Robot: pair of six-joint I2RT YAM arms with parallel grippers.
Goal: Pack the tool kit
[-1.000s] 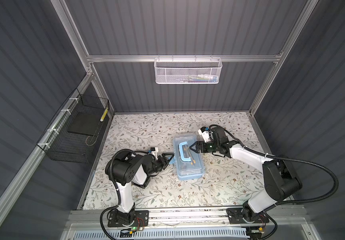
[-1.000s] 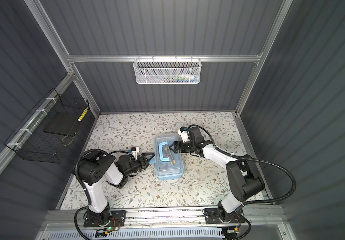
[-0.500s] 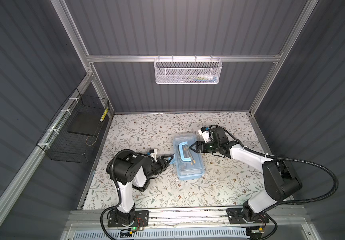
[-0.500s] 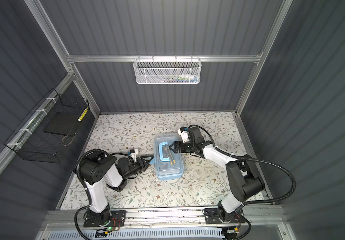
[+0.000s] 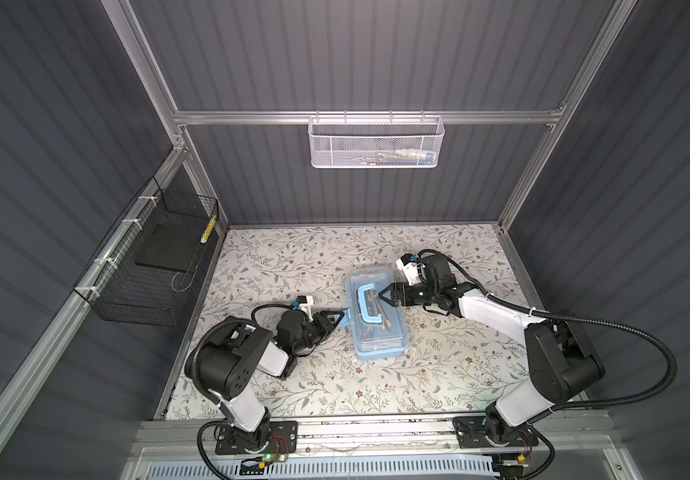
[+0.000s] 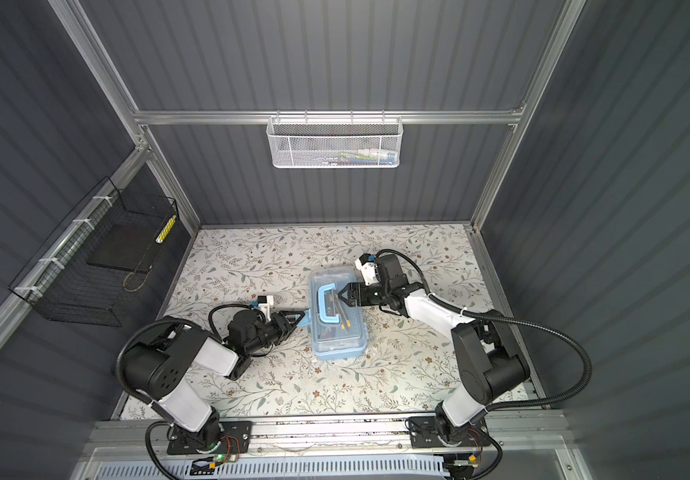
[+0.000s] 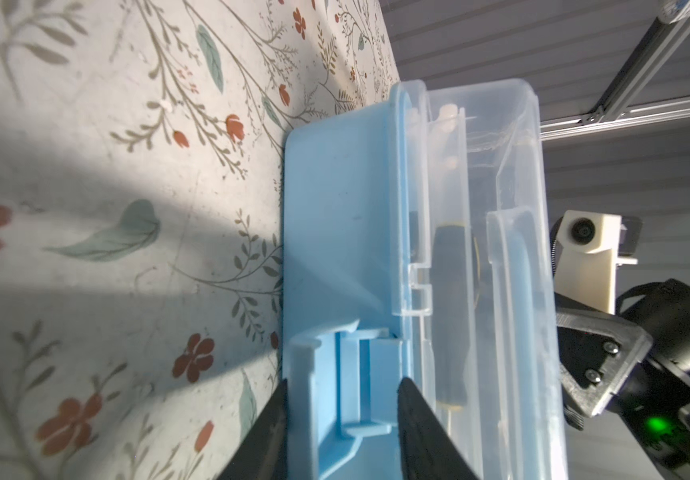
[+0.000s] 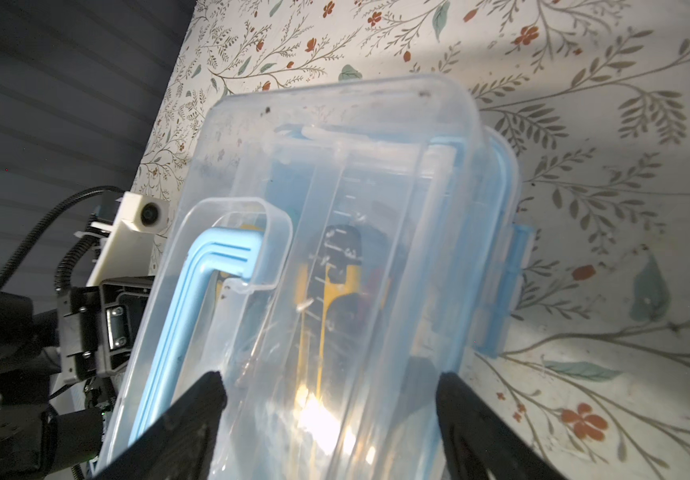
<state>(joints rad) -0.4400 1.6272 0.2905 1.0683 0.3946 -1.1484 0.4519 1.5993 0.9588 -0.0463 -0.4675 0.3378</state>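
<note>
Light-blue plastic forms the base of the tool kit (image 5: 378,316), a small rectangular box with a clear lid and a pale-blue arched handle (image 5: 365,306) lying flat on the lid. The tool kit rests near the middle of the floral-patterned bench (image 5: 335,386), its long axis running from the far edge toward the near edge. Yellow and black tools show through the lid (individual items cannot be told apart).

The left claw (image 5: 340,319) reaches in from the left edge of the bench at low height. In the left wrist view its two black fingers (image 7: 422,432) stand narrow on either side of the blue side latch (image 7: 360,382) of the tool kit, touching or almost touching it; a firm grip cannot be confirmed.

The right claw (image 5: 385,296) reaches in from the right edge and stands over the lid beside the handle. Its jaws are spread wide (right wrist view) and enclose nothing.

A white mesh basket (image 5: 375,143) hangs on the back wall. A black wire basket (image 5: 148,266) hangs on the left wall.
</note>
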